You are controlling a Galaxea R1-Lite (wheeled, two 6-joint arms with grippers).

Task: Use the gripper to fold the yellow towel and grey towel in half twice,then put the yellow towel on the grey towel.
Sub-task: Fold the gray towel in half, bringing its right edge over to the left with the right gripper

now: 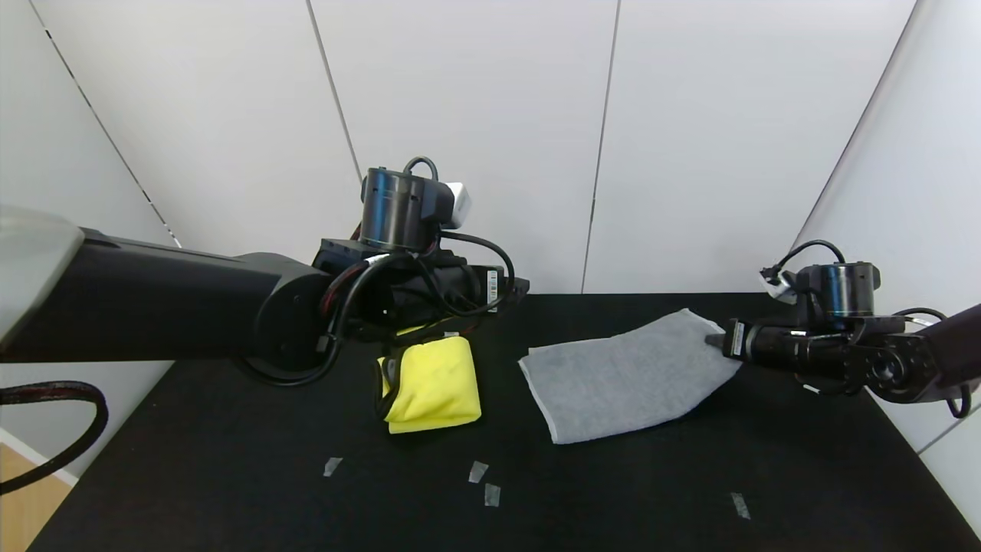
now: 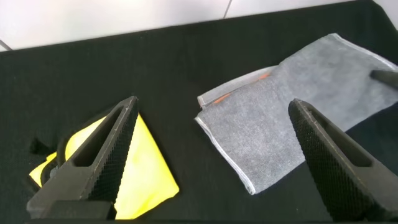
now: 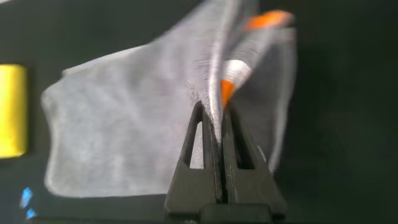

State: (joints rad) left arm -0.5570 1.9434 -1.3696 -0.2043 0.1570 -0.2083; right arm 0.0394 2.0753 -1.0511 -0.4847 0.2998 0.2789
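**Grey towel fold in hand: right arm grips the far right edge**

We count two towels, one of each colour, and two grippers. The bright yellow fluffy microfibre towel [image 1: 434, 383] lies folded into a compact pad on the black surface [image 1: 651, 491], left of centre. The larger grey terry towel [image 1: 625, 379] lies to its right, apart from it, its long axis running left to right and rising toward the right.

The right gripper [image 3: 219, 134] is at the grey towel's right end, fingers pressed together on a pinch of edge; an orange band shows there in the right wrist view. The held corner appears lifted off the surface, though we cannot confirm how far.

The left gripper [image 2: 214, 155] hovers above the yellow towel, fingers fully spread and holding nothing. It is the nearer arm to the yellow towel.

We judge the coming move to be carrying the pinched edge leftward, across the towel toward its free left edge.
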